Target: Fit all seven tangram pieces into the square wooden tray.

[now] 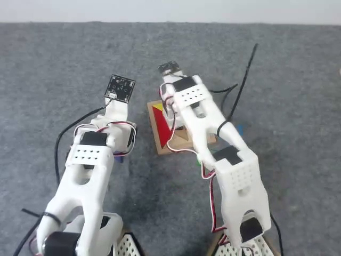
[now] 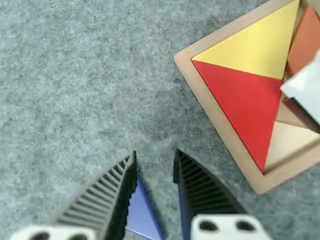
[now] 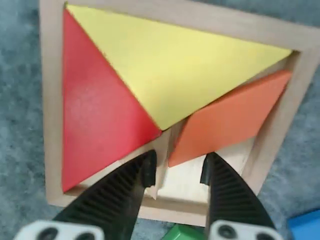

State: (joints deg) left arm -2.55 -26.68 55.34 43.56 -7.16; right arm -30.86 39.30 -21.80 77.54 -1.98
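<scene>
From the overhead camera I have the square wooden tray (image 1: 153, 124) just right of centre on the grey carpet (image 1: 64, 64), with my right arm stretched over it and my left arm's wrist off at about 9 o'clock from it. My right gripper (image 3: 180, 155) is down at the tray floor with its jaws spread and nothing between them; under the gap I see bare tray floor. Three pieces are seated: a large yellow triangle (image 3: 175, 70) and a large red triangle (image 3: 95, 120) sharing one edge, and an orange parallelogram (image 3: 230, 120) lying against the yellow one and reaching the tray wall. Two pieces sit loose on the carpet just outside the tray: a green piece (image 3: 184, 233) at roughly 5 o'clock from it in the overhead view, and a blue piece (image 3: 306, 225) at about 3 o'clock. My left gripper (image 2: 155, 153) is down near the carpet, apart from the tray, jaws spread, with a blue triangle (image 2: 142, 215) lying flat between them, closer to one jaw. I cannot tell whether that jaw touches it.
</scene>
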